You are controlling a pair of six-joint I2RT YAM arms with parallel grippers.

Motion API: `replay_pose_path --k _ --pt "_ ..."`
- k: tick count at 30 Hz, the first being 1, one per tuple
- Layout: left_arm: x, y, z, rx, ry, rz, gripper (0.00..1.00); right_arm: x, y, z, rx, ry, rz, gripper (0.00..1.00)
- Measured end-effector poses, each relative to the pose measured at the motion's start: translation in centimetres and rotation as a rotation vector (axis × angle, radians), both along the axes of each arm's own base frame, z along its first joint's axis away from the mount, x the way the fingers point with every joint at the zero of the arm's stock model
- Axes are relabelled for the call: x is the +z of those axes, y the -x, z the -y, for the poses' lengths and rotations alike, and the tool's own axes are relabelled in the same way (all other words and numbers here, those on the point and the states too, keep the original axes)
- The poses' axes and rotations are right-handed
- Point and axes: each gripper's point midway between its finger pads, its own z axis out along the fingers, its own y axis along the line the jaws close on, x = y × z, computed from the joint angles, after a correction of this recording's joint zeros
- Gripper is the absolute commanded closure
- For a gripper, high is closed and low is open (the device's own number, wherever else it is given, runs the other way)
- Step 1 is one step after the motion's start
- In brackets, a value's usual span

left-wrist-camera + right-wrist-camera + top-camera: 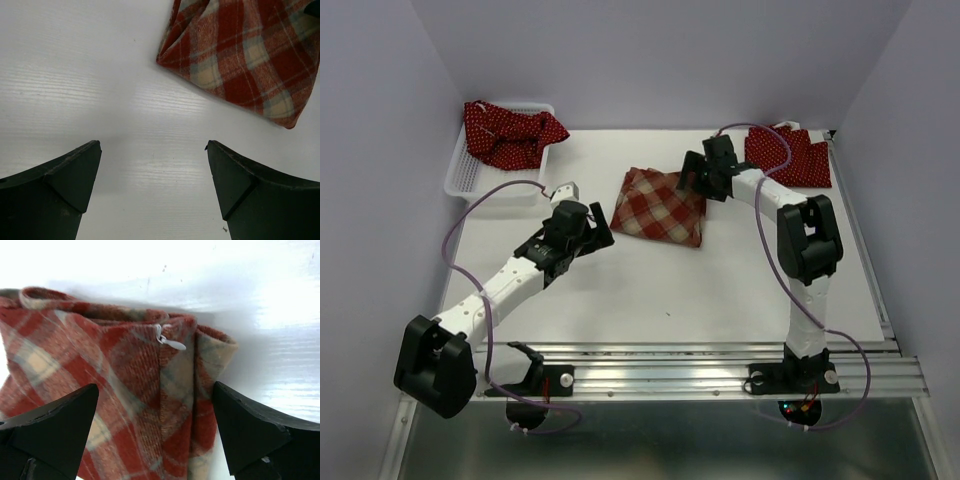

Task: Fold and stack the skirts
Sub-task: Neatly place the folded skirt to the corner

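Plaid skirt, red and tan, lies roughly folded mid-tabletop. Your right end effector hangs over its zipper edge, fingers spread, gripping nothing. Your left end effector is spread too, over bare surface beside the cloth. One dotted red skirt sits in the white basket; a second dotted red skirt lies far right.

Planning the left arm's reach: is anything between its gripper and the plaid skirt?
Nothing visible. The left gripper, jaws open, faces bare table, with the plaid skirt lying ahead and to its right. The right gripper is open at the skirt's zippered edge on the other side, out of that path.
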Motion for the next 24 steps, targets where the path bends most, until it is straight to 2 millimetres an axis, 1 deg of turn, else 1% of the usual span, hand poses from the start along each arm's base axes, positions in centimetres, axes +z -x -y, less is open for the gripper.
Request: replay_pose_path --k 3,8,10,14,15,17,18,20,21,24 --pt "0.2 0.0 0.0 0.000 0.002 0.004 0.01 -0.7 1.1 0.3 0.029 0.021 -0.025 0.00" --pt "0.4 0.0 0.0 0.000 0.005 0.010 0.01 -3.5 5.6 1.5 0.054 0.046 -0.129 0.00" --pt "0.4 0.0 -0.1 0.000 0.004 0.010 0.01 -3.8 6.6 1.6 0.064 0.041 -0.145 0.00" --pt "0.3 0.0 -0.2 0.006 0.003 0.008 0.01 -3.6 7.1 1.6 0.072 0.031 -0.144 0.00" --pt "0.2 0.0 -0.3 0.006 0.002 0.007 0.01 -3.6 7.2 1.4 0.078 0.024 -0.148 0.02" --pt "-0.1 0.2 -0.4 0.006 -0.001 0.002 0.01 -3.7 7.3 1.0 0.092 0.010 -0.154 0.07" --pt "-0.2 0.3 -0.4 0.006 -0.002 -0.002 0.01 -3.8 7.3 0.8 0.100 0.002 -0.156 0.14" --pt "-0.3 0.3 -0.5 0.006 -0.004 -0.004 0.01 -3.7 7.1 0.3 0.117 -0.013 -0.157 0.25" --pt "-0.3 0.3 -0.5 0.007 -0.004 -0.004 0.01 -3.8 7.0 0.2 0.122 -0.018 -0.157 0.36" --pt "-0.1 0.3 -0.6 0.012 -0.002 0.000 0.01 -4.0 6.6 -0.2 0.142 -0.019 -0.154 0.49"
